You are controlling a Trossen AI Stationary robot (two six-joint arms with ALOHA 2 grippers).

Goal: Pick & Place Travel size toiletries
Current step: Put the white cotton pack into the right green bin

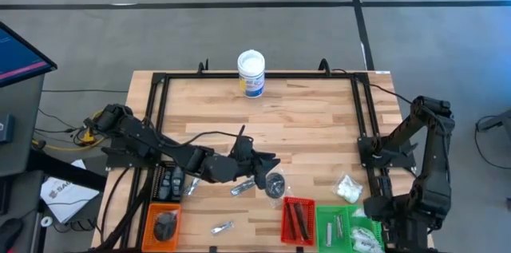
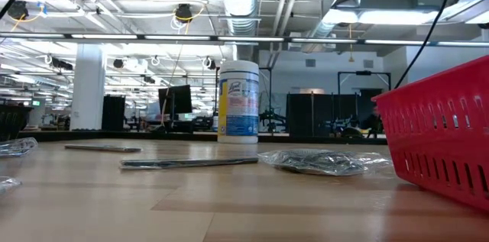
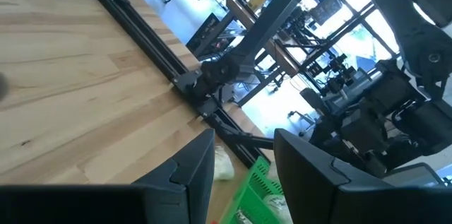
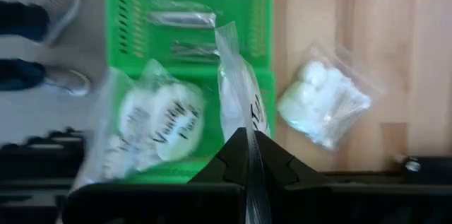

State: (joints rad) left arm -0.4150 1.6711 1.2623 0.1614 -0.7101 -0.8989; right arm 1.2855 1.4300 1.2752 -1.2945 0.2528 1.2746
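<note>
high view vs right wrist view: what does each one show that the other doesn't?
Only the high view: the white tub at the table's far edge, the orange tray, the red tray, and the left gripper above a dark round disc.

Only the right wrist view: the right gripper shut on a clear packet, the print on the white-filled packets, and a person's shoes on the floor.

Both: the green tray and the clear packet of white pieces lying beside it on the wood.
</note>
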